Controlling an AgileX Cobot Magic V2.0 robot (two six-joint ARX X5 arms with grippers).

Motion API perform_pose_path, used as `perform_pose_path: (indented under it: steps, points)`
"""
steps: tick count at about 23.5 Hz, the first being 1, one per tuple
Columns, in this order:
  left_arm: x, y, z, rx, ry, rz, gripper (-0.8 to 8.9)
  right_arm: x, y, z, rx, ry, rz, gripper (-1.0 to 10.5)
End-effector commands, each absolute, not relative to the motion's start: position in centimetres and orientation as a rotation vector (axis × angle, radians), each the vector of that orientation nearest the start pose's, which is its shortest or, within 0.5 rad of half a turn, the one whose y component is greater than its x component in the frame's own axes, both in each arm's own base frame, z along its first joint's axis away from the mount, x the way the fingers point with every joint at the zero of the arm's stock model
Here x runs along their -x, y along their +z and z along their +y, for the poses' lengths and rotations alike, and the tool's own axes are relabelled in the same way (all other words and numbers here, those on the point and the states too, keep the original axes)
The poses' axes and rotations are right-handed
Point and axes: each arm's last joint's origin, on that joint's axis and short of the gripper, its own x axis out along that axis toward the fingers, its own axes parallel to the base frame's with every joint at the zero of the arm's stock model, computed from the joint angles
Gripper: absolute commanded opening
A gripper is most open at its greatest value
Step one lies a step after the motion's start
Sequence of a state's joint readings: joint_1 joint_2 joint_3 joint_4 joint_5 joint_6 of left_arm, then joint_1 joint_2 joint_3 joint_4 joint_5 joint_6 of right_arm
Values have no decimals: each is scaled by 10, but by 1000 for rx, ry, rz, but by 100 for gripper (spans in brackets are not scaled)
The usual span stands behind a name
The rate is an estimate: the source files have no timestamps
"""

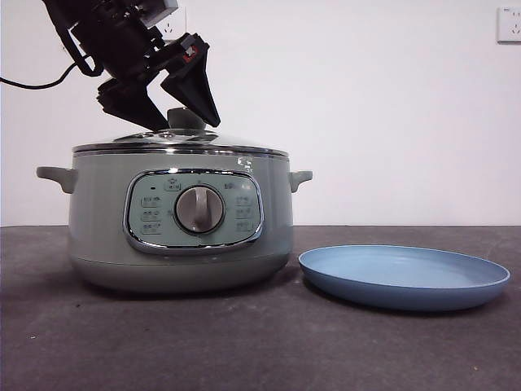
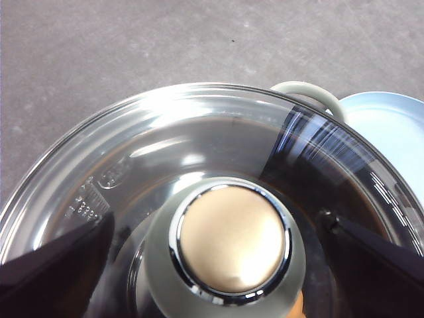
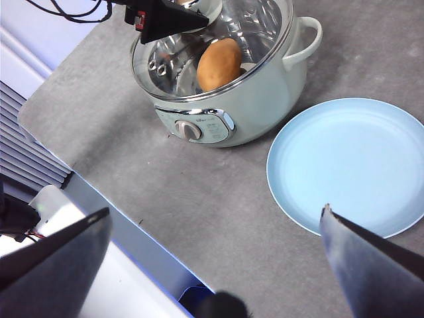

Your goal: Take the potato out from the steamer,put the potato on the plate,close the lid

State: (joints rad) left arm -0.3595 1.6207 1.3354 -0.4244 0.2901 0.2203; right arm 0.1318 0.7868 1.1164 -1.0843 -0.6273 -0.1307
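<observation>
Potato [image 3: 219, 63] lies inside the steamer [image 1: 179, 220], seen through the glass in our right wrist view. Our left gripper [image 1: 181, 110] hangs over the lid [image 1: 181, 144], jaws spread wide on either side of the knob [image 2: 232, 242] (not closed on it). The lid sits on the steamer. The plate [image 1: 404, 277] rests on the table [image 1: 244, 342] just beside the pot. Our right gripper [image 3: 212, 265] waits above the table, jaws wide apart.

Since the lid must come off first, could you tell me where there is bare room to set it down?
The dark tabletop in front of the steamer is bare. The plate is empty beside it. It is crowded over the lid, where the left gripper straddles the knob.
</observation>
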Motion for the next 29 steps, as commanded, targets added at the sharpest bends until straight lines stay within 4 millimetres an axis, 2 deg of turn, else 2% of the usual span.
perform_pose_path:
  steps: [1,2,4,9,15,19,25,29]
  points:
    - [-332,294,-135,-245,-708,640,648,-109,364,32,-71,771,696,626]
    - [-331,294,-136,-246,-711,641,553,-109,364,32,-71,771,696,626]
    - [-331,294,-138,-247,-717,640,301,-109,364,32,-71,770,696,626]
    - [-330,294,-139,-246,-720,641,3,-109,364,32,-70,769,694,626]
    - [-329,294,-139,-222,-715,651,-9,-109,364,32,-70,769,694,626]
    - [-329,304,-139,-205,-708,630,-9,-109,364,32,-70,769,694,626]
    - [-312,342,-131,-195,-696,545,-9,-113,363,32,-74,768,706,626]
    - [-283,378,-116,-188,-679,481,-9,-121,361,34,-94,764,728,626]
